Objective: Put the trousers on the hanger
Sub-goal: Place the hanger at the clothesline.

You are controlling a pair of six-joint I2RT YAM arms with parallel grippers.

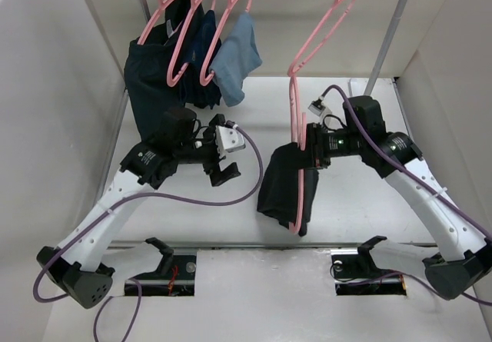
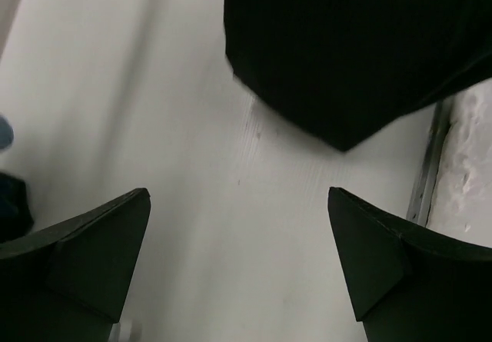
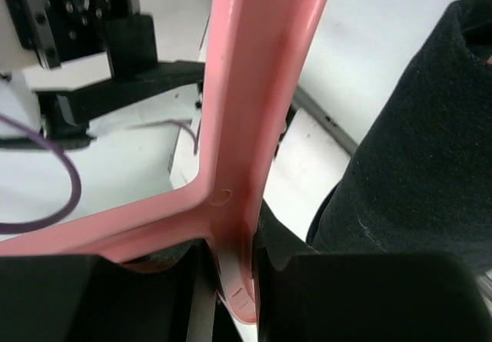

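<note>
The black trousers hang folded over the lower bar of a pink hanger in mid-table. My right gripper is shut on that hanger; in the right wrist view its jaws clamp the pink bar with the trousers at the right. My left gripper is open and empty, left of the trousers. In the left wrist view its fingertips stand wide apart over bare table, with the trousers' lower edge beyond them.
A rail at the back holds several pink hangers, a dark navy-teal garment and a small light blue cloth. White walls close both sides. A metal strip runs along the table's near edge.
</note>
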